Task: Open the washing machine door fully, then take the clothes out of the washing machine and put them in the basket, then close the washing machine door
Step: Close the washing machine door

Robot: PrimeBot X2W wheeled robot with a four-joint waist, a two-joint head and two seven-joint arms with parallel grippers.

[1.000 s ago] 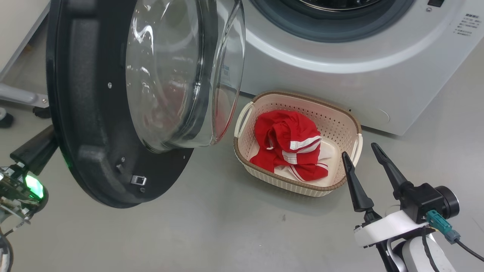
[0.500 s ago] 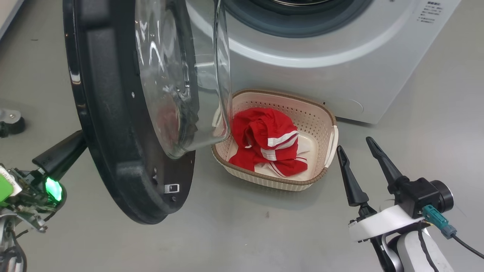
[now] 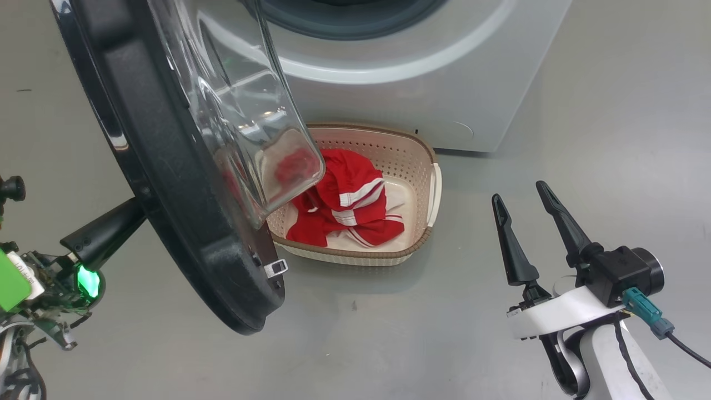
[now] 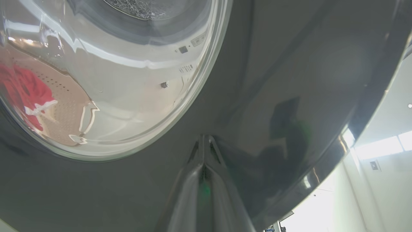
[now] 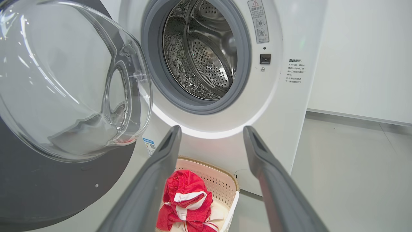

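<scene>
The washing machine door (image 3: 183, 222) hangs partly open, its glass bowl overlapping the basket's left side. My left gripper (image 3: 108, 233) is behind the door's outer face at the lower left. In the left wrist view it (image 4: 204, 140) is shut, tips pressed against the glossy black rim (image 4: 289, 80). The red clothes (image 3: 344, 205) with white stripes lie in the cream basket (image 3: 430, 183) in front of the washing machine (image 3: 389, 78). My right gripper (image 3: 516, 191) is open and holds nothing, to the right of the basket. The steel drum (image 5: 202, 54) looks bare; the clothes (image 5: 183, 199) lie below.
Grey floor (image 3: 611, 111) stretches to the right of the machine and in front of the basket. A small black knob (image 3: 12, 189) sits at the far left. A white wall (image 5: 360, 48) stands to the right of the machine.
The head camera has turned, shifting the whole picture. The door has swung toward the machine and now covers the basket's left part, with my left gripper following behind it. My right gripper stays open.
</scene>
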